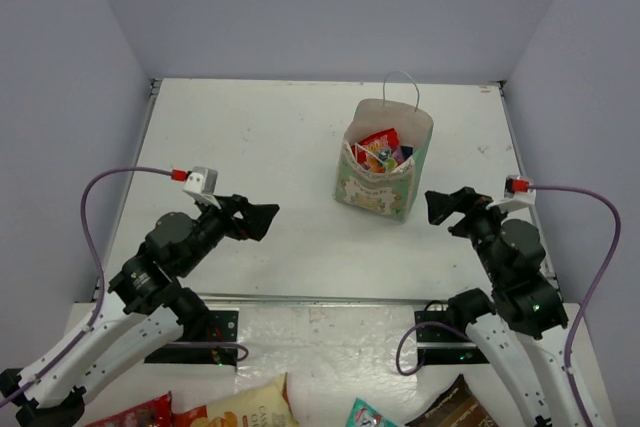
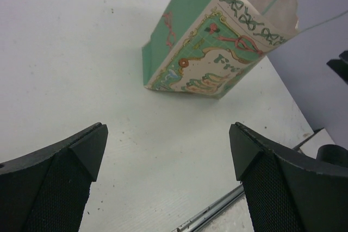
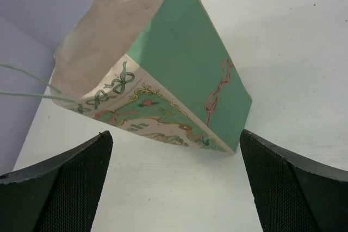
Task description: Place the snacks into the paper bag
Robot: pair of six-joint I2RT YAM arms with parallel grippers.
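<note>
The paper bag (image 1: pixel 385 162) stands upright right of the table's middle, cream with mint-green panels and thin loop handles. Snack packets show inside its open top: a red one (image 1: pixel 377 142) and purple and blue ones beside it, tightly packed; others are hidden. My left gripper (image 1: pixel 262 219) is open and empty, left of the bag and apart from it. My right gripper (image 1: pixel 440 205) is open and empty, just right of the bag. The bag also shows in the left wrist view (image 2: pixel 217 42) and the right wrist view (image 3: pixel 179 74), beyond the open fingers.
Below the table's near edge lie a large yellow-orange chip bag (image 1: pixel 245 409), a red packet (image 1: pixel 140 414), a teal packet (image 1: pixel 372 415) and a dark brown pouch (image 1: pixel 452 409). Grey walls enclose the table on three sides.
</note>
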